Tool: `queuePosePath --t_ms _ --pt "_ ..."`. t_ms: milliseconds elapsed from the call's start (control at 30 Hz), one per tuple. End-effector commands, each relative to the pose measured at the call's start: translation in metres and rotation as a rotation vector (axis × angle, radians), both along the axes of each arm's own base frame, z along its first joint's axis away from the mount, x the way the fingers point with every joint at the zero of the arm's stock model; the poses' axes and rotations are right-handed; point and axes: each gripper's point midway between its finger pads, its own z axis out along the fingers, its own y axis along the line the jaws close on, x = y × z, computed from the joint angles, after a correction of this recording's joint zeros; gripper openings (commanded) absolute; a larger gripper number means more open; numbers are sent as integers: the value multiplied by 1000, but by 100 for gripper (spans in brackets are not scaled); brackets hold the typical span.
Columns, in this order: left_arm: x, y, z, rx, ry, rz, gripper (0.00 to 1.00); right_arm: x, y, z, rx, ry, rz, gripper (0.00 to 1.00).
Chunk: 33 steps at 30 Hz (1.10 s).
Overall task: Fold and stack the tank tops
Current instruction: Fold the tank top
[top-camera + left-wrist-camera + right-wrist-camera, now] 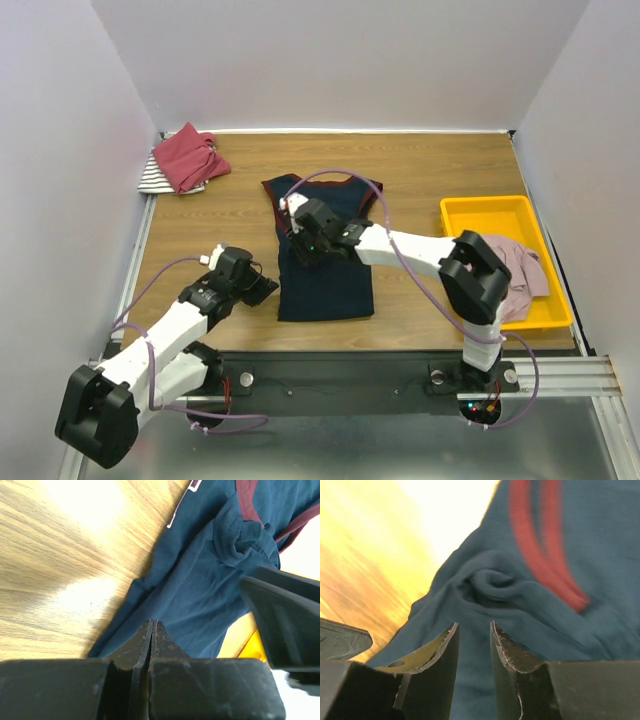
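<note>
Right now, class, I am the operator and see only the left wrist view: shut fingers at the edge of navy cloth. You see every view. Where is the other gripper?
Observer: The right gripper is over the upper part of the navy top, its jaws slightly apart above bunched cloth.
Operator: What is in the yellow thing at my frame's edge?
Observer: That is a tray, and it holds a pale pink top.
Operator: Any other tops?
Observer: A red top lies on a striped one in the far left corner.

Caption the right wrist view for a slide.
Right claw, jaws slightly apart, facing a bunched fold in the maroon-trimmed navy tank top.
</note>
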Motion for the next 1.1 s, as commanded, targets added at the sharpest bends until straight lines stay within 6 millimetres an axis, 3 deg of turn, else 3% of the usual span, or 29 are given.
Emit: queuePosePath --t_ms 0,167,467,600,800,967,1067 --pt "-5 -6 0 -17 -8 -69 6 -2 36 4 -7 -95 128 37" --pt "-10 -16 -3 -60 -17 -130 9 13 41 -3 -51 -145 109 37" --pt "-22 -11 -28 -24 60 -139 23 42 43 -4 -101 -227 21 39" --pt "-25 -11 -36 -24 81 -132 27 49 43 -15 -144 -250 26 39" --pt "-29 -7 -45 -4 109 -125 27 57 36 -19 -187 -279 -6 40" --pt "-34 -4 -53 7 133 -123 27 72 32 0 -186 -333 -67 43" --pt "-36 -2 -55 12 141 -121 20 79 31 7 -178 -344 -86 42"
